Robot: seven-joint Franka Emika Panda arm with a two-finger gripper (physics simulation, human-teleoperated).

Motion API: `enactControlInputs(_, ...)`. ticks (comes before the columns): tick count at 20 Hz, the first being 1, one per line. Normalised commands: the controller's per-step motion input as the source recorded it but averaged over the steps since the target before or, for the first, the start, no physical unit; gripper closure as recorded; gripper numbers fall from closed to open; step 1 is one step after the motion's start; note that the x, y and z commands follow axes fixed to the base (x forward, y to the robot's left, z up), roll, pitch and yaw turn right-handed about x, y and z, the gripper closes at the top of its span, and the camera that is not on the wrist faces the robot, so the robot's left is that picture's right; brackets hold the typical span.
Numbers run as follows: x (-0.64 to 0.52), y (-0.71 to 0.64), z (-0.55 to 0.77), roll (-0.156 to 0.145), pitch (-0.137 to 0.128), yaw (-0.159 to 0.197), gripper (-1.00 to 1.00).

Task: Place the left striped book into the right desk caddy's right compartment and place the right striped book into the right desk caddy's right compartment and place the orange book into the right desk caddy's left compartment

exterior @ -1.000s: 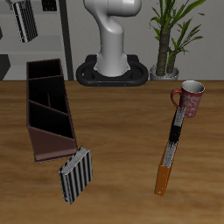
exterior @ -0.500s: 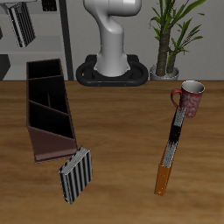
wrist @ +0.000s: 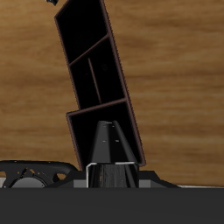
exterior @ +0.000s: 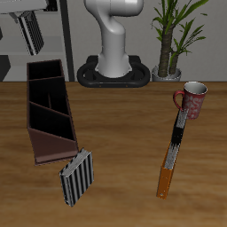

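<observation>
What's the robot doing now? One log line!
gripper: shut on right striped book | above right desk caddy | left striped book: on table

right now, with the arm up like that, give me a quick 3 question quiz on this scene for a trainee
1. True or false: the gripper holds a striped book clear of the table.
2. The other striped book is: A inside the right desk caddy; B on the table by the caddy's corner; C on the floor.
3. Fill in the colour: the narrow book in line with the orange book is ____.
Key: 1 true; 2 B; 3 black.
</observation>
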Motion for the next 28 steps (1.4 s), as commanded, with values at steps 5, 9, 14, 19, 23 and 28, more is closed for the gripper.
enactControlInputs(5, 0.13, 0.05, -0.27, -0.009, 0.022, 0.015, 1.0)
enactControlInputs(9, 0.01, 0.02, -0.28, 0.061, 0.036, -0.012, 1.0)
enactControlInputs(14, 0.03, -0.06, -0.16, 0.004, 0.028, 0.005, 1.0)
enactControlInputs(19, 0.04, -0.1, -0.06, 0.064, 0.034, 0.023, 1.0)
enactControlInputs(23, 0.15, -0.02, -0.03, -0.016, 0.036, 0.096, 1.0)
enactControlInputs(28, 0.18, 0.06, 0.07, -0.041, 0.032, 0.102, 1.0)
